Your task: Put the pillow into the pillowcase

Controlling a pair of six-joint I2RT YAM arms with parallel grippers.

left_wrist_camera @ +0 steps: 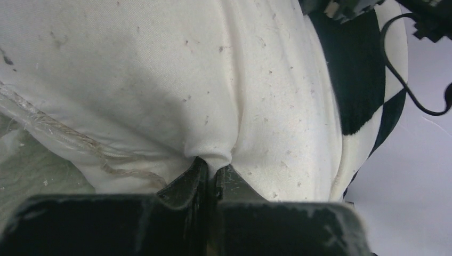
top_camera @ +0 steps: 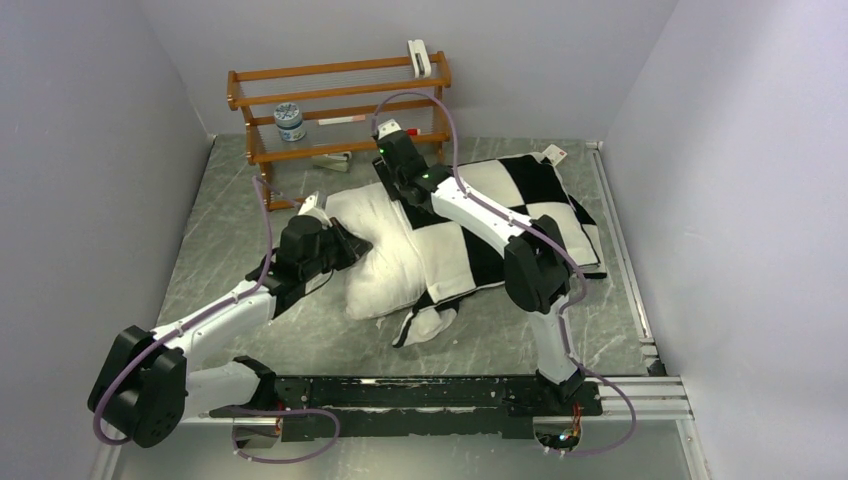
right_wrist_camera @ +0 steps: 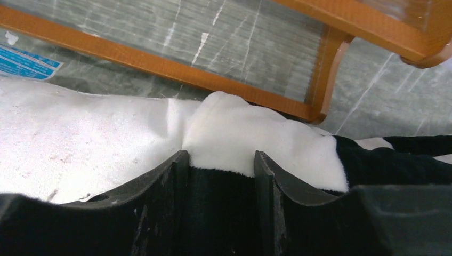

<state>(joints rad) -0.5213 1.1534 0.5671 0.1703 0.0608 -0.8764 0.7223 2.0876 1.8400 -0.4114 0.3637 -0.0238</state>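
The plain white pillow (top_camera: 378, 262) lies mid-table, its right part inside the black-and-white checkered pillowcase (top_camera: 520, 205). My left gripper (top_camera: 352, 243) is at the pillow's left end. In the left wrist view that gripper (left_wrist_camera: 215, 165) is shut on a pinched fold of the pillow (left_wrist_camera: 160, 80), with the pillowcase (left_wrist_camera: 357, 80) beyond it. My right gripper (top_camera: 385, 165) is at the far edge of the pillowcase mouth. In its wrist view the right gripper (right_wrist_camera: 221, 154) stands with its jaws apart, the plush pillowcase (right_wrist_camera: 250, 130) lying between them beside the pillow (right_wrist_camera: 80, 133).
A wooden rack (top_camera: 340, 100) stands at the back of the table, holding a small patterned jar (top_camera: 290, 122), with a white clip (top_camera: 420, 57) on its top rail. The rack's rail (right_wrist_camera: 213, 80) runs just beyond the right gripper. Walls close in on both sides.
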